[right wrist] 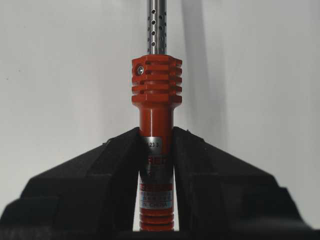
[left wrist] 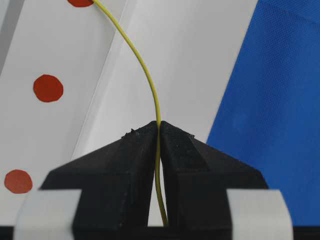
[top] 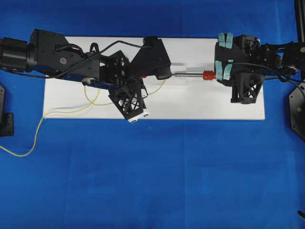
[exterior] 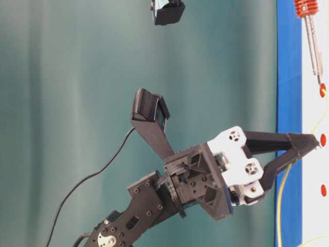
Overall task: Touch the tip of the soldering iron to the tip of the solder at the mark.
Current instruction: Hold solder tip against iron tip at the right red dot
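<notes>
Solder (left wrist: 150, 85) pinched in the left gripper (left wrist: 159, 125), its far end cut off near a red mark (left wrist: 80, 2) on the white board (top: 190, 102), soldering iron (right wrist: 156, 125) clamped by the right gripper (right wrist: 156, 137), tip hidden overhead beneath the left arm's camera.

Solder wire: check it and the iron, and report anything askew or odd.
Nothing stands out. The left fingers pinch the yellow solder wire, which curves toward a red dot on the white board. The iron sits straight in the right fingers.
</notes>
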